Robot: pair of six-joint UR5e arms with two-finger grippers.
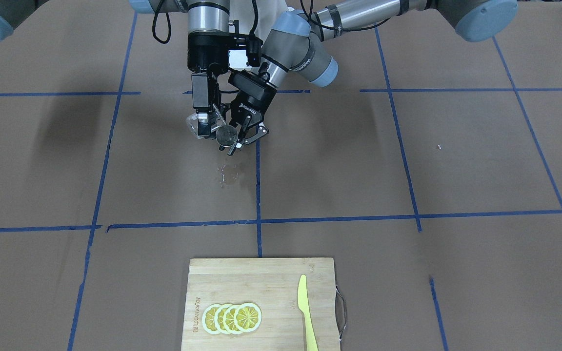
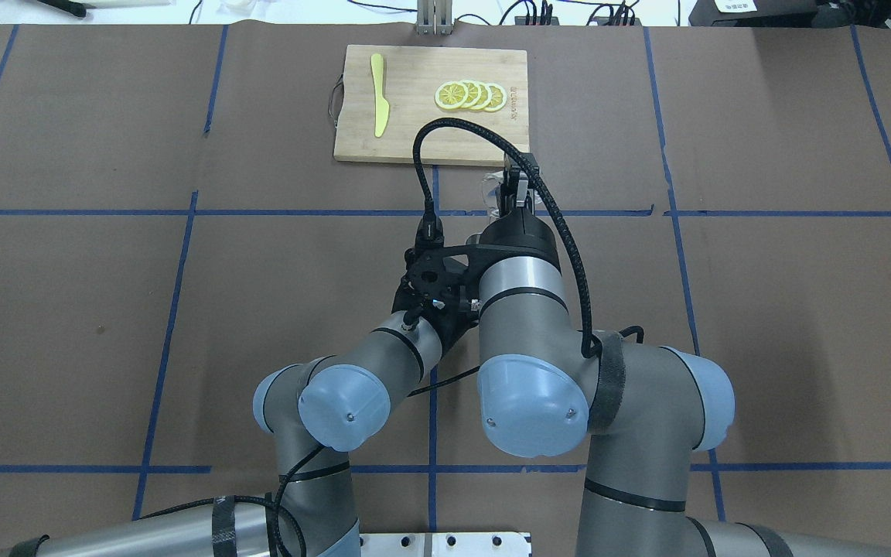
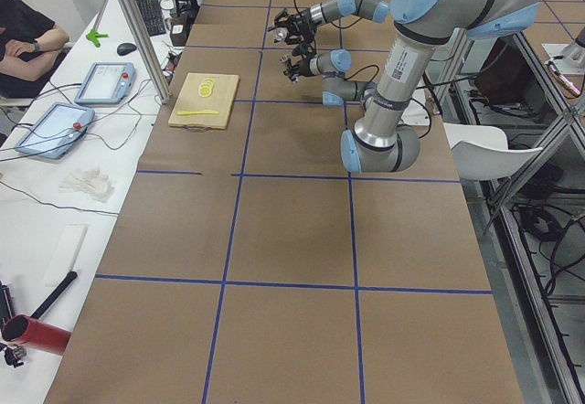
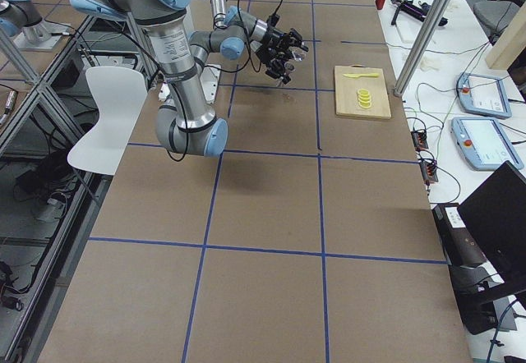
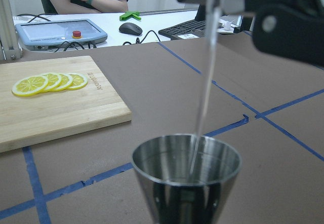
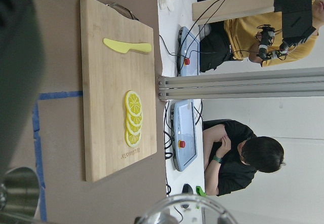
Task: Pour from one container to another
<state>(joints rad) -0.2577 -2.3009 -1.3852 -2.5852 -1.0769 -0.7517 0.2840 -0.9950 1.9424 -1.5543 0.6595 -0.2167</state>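
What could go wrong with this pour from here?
1. The stream is thin and the metal cup has a small mouth; a slight drift of the clear cup would likely send it past the rim.
2. Drops already lie on the table below, so more spilling seems possible.

Brown-papered table (image 1: pixel 408 161), gridded with blue tape (image 1: pixel 257 195), spreads beneath the left end effector (image 1: pixel 248 140). Beyond that end effector runs a white bench (image 3: pixel 46 212) — an aluminium post (image 3: pixel 137 29) at its edge, a person (image 3: pixel 23 29) seated. Back from the end effector, off the table — a white chair (image 3: pixel 484 153).
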